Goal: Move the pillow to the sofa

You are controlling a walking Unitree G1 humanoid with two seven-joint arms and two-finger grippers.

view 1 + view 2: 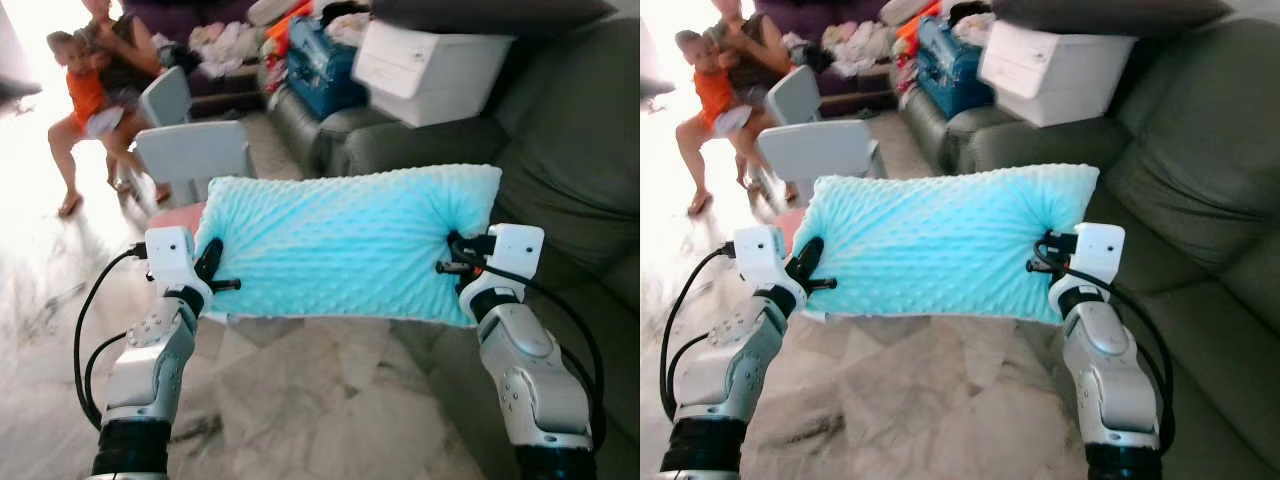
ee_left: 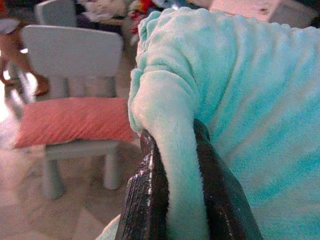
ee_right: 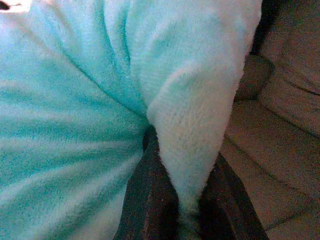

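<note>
Left gripper [image 1: 212, 272], right gripper [image 1: 455, 256] each pinch fluffy turquoise dimpled pillow [image 1: 345, 243] | dark-green leather sofa [image 1: 570, 190] right | keep level, swing over seat.

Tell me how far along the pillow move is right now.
Done: the turquoise pillow is off the floor, pinched at each end by the left gripper and right gripper; both wrist views show fabric clamped between the fingers. In hand: it hangs in the air above the marble floor, beside the grey sofa. Left: carry it rightward over the seat cushion, lower and release.
</note>
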